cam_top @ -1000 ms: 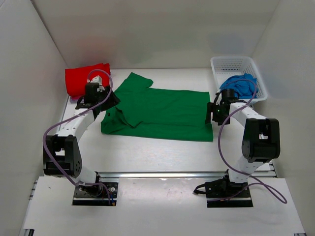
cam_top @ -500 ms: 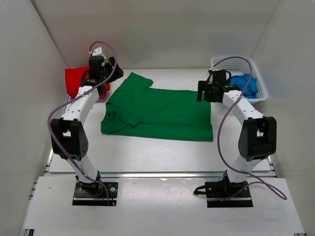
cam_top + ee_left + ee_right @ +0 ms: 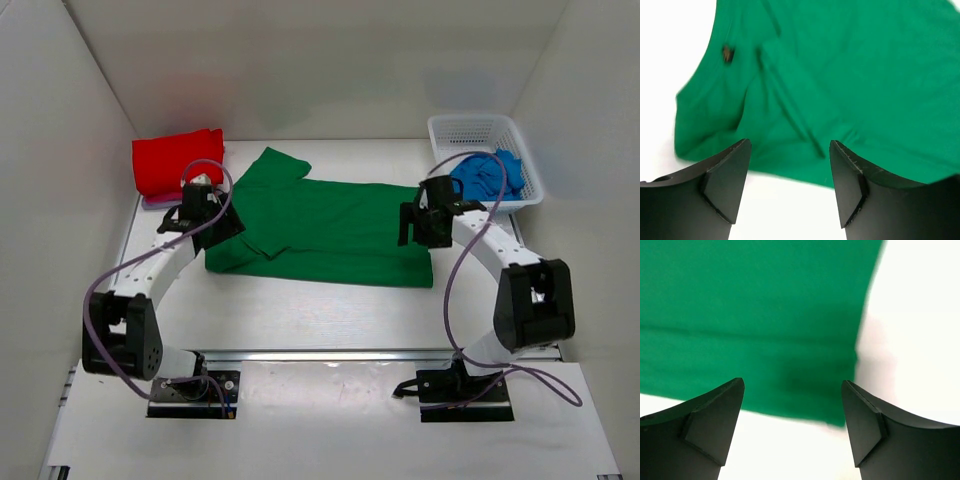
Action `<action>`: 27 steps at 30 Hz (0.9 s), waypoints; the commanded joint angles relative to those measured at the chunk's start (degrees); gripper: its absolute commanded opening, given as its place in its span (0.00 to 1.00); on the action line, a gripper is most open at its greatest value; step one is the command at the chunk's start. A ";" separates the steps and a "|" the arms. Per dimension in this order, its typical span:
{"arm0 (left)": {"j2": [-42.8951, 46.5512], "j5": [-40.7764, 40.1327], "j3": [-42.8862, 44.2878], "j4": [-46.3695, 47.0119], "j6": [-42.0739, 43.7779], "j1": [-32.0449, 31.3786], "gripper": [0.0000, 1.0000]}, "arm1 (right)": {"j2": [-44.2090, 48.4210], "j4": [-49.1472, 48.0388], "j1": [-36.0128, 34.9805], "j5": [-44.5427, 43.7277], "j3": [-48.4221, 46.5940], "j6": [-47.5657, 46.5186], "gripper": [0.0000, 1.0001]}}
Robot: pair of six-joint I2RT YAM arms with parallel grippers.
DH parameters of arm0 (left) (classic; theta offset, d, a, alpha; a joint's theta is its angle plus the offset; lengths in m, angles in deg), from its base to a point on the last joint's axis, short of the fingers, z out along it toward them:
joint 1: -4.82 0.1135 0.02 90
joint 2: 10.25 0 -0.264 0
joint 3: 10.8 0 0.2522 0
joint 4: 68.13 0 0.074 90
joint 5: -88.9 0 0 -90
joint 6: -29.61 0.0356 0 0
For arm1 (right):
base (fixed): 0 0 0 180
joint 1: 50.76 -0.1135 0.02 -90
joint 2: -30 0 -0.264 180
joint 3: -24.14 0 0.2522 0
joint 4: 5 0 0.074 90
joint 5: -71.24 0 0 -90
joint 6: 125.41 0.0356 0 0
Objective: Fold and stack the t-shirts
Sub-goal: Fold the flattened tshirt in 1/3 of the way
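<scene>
Green t-shirt (image 3: 320,225): lies flat at the centre of the table, one sleeve jutting out at its far-left corner.

Left gripper (image 3: 790,144) hangs over the near-left corner and right gripper (image 3: 793,382) over the near-right hem corner. Both claws are spread wide and hold nothing.

Risk: a pinch that takes only one layer, or an uneven lift, would likely skew the fold. The loose sleeve may bunch.

Count:
- one green t-shirt
- one red t-shirt (image 3: 177,160), far left
- one white mesh basket (image 3: 465,128)
- one blue t-shirt (image 3: 487,175), inside the basket
- two grippers

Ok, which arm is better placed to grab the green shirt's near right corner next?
Right. The right claw, open, is over that corner of the green shirt; the left claw, also open, is at the collar end.
</scene>
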State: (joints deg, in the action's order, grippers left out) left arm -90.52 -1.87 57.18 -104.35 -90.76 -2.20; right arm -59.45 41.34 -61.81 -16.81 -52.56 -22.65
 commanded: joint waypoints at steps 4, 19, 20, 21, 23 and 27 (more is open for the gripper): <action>6.00 -6.78 -5.87 -4.26 -1.10 -0.01 0.75 | 9.46 0.47 2.26 1.29 9.31 3.94 0.76; 0.82 -14.51 -8.16 -2.06 8.13 3.24 0.64 | 12.63 0.20 4.89 5.68 14.34 5.35 0.75; -0.23 -14.34 -8.34 -1.54 9.00 3.60 0.65 | 12.29 -0.14 5.07 5.78 14.59 5.09 0.75; -1.20 -14.34 -8.08 -1.19 9.71 4.03 0.66 | 12.54 -0.06 5.33 6.21 14.77 4.83 0.75; -3.04 -14.17 -7.55 -1.36 10.59 4.74 0.66 | 12.46 -0.58 5.42 6.13 14.95 5.09 0.75; -6.03 -13.20 -7.37 1.09 10.60 4.83 0.62 | 11.84 -0.15 5.07 6.04 15.04 5.62 0.74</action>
State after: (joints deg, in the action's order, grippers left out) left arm -96.01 -14.26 47.93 -105.90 -81.82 2.37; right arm -48.15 42.34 -56.67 -11.15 -37.70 -17.54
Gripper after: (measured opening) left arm 0.632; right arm 0.747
